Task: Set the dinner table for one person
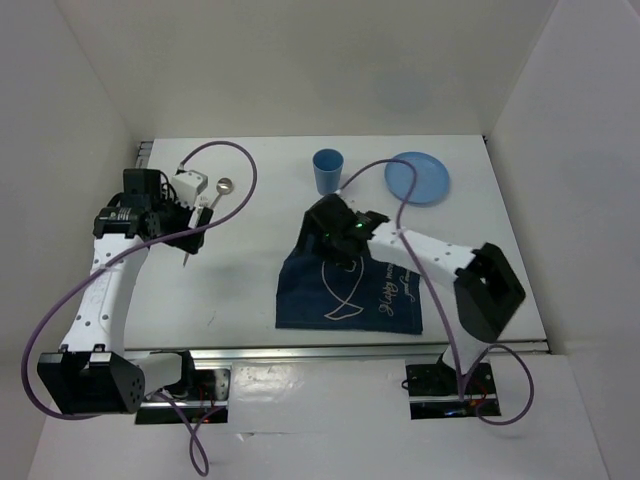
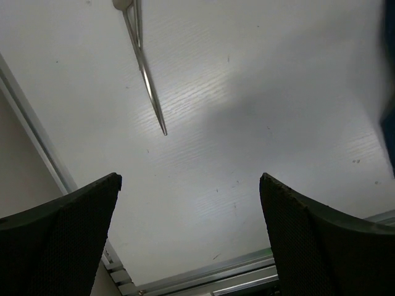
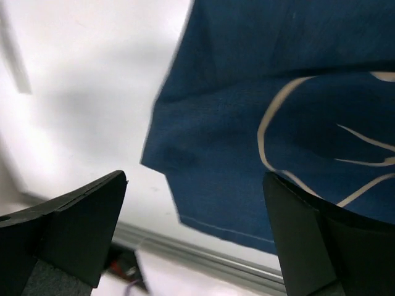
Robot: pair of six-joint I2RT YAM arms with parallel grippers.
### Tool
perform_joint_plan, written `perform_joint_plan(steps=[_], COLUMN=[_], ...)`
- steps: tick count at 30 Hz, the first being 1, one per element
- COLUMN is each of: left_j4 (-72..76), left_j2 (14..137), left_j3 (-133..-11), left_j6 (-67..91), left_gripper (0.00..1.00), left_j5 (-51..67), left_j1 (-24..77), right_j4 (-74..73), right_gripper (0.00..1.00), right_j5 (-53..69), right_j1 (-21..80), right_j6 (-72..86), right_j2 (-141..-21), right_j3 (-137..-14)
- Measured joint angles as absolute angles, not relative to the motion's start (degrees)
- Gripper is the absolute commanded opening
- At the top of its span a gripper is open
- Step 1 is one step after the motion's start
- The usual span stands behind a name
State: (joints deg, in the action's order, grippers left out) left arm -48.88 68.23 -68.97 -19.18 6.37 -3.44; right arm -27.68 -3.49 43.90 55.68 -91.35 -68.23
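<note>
Dinner table (image 1: 250, 300) was a flat white top boxed in by white walls (image 1: 300, 60), with a metal rail (image 1: 330, 352) along its near edge. Both arm bases sat just beyond that rail. A dark blue placemat (image 1: 350, 295) with a pale fish outline lay front and centre on the table, its near edge close to the rail and its cloth rumpled toward the upper left corner. A blue cup (image 1: 328, 171) stood upright toward the back, just behind the placemat. A blue plate (image 1: 418, 177) lay flat to the right of it, near but apart. A metal spoon (image 1: 224, 185) lay on the left part of the table, bowl toward the back, handle slanting toward the front. The left gripper (image 2: 191, 179) hung over the spoon's handle end with its fingers (image 2: 74, 216) spread wide and nothing between them. In the left wrist view the handle tip lay on bare table ahead of the fingers, not touching them. The right gripper (image 3: 194, 179) hung over the placemat's left edge. Its fingers (image 3: 80, 222) were also wide apart and gripped nothing. Blue cloth and white tabletop both showed in the gap below them. Whether either fingertip brushed the cloth could not be told.
</note>
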Motion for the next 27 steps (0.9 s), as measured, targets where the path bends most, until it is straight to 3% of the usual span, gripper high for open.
perform_joint_plan(steps=[3, 7, 15, 19, 23, 27], left_j4=[-49.9, -55.5, -58.9, -56.6, -52.4, -50.7], left_j2=[68.3, 71.1, 81.8, 86.4, 91.7, 96.9], left_j3=[-68.9, -68.9, -62.9, -61.7, -61.7, -62.5], left_j6=[-21.2, -24.6, -25.1, -22.4, -19.0, -17.0], left_gripper=[0.99, 0.99, 0.99, 0.99, 0.99, 0.92], left_j5=[8.6, 14.0, 20.2, 20.0, 18.3, 17.1], left_j1=[-2.6, 1.5, 19.0, 29.3, 33.0, 33.0], right_j4=[-33.5, -39.6, -40.7, -39.3, -36.7, -34.9], right_gripper=[1.0, 1.0, 0.98, 0.98, 0.98, 0.8], right_j5=[-7.8, -11.4, -14.1, -11.3, -9.0, -7.7], right_j1=[49.4, 49.8, 22.9, 16.0, 10.4, 6.5], right_j6=[54.2, 52.9, 46.3, 41.1, 36.5, 33.3], right_j2=[-97.8, -92.8, -77.0, -81.8, -91.5, -99.7], right_j3=[-73.8, -74.2, -65.2, -64.8, -64.8, -64.8])
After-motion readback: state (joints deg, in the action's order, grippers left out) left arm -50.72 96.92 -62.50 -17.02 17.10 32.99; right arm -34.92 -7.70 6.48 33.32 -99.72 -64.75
